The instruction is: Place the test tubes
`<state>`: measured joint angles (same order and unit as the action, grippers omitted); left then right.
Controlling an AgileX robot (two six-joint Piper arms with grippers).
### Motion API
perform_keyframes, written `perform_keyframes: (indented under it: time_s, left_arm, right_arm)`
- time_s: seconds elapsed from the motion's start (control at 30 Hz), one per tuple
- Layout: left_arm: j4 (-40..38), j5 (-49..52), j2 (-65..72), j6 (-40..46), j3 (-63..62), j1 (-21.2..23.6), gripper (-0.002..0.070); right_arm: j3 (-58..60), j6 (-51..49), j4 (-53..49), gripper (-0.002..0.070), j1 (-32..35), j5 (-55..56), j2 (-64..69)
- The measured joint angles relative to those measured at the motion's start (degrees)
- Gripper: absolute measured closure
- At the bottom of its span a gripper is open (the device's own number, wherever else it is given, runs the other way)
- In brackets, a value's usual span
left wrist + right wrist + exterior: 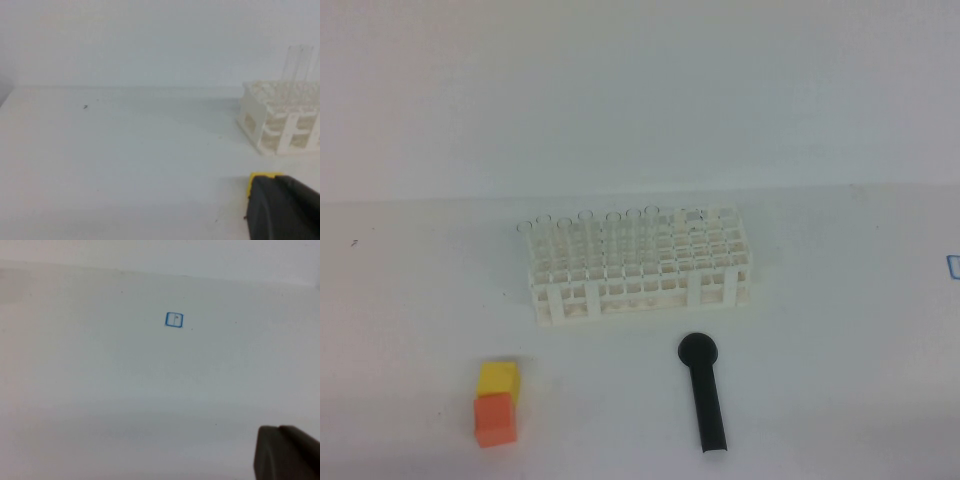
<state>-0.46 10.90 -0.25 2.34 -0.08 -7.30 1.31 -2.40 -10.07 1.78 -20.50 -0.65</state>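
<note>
Several tubes (pixel 586 228) stood in the rack (pixel 642 294); left gripper (pixel 282 207) hung near its left end, right gripper (pixel 287 452) well apart rightward; I couldn't tell either's grip.

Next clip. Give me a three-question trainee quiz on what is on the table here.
1. True or false: the yellow block lies nearer the robot than the orange block.
2. The clear tubes in the white rack stand mostly along its: A) far side B) near side C) middle.
3. Whose wrist view shows the blue square mark: the left gripper or the right gripper?

Key: 1 false, the yellow block lies behind. 2 B. 3 right, and the left one faces the rack. Both grippers sit outside the high view.
</note>
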Motion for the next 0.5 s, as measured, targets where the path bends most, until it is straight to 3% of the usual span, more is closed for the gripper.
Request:
perform_keyframes:
  time_s: [0.33, 0.5]
  left_arm:
    - [4.2, 10.4, 0.0, -0.8, 0.1, 0.6, 0.0676]
    - [3.2, 9.5, 0.0, -10.8, 0.1, 1.4, 0.0676]
  right_arm:
    - [0.0, 0.0, 0.0, 0.0678, 0.0, 0.0, 0.0]
    - [0.0, 0.0, 0.0, 0.0678, 0.0, 0.0, 0.0]
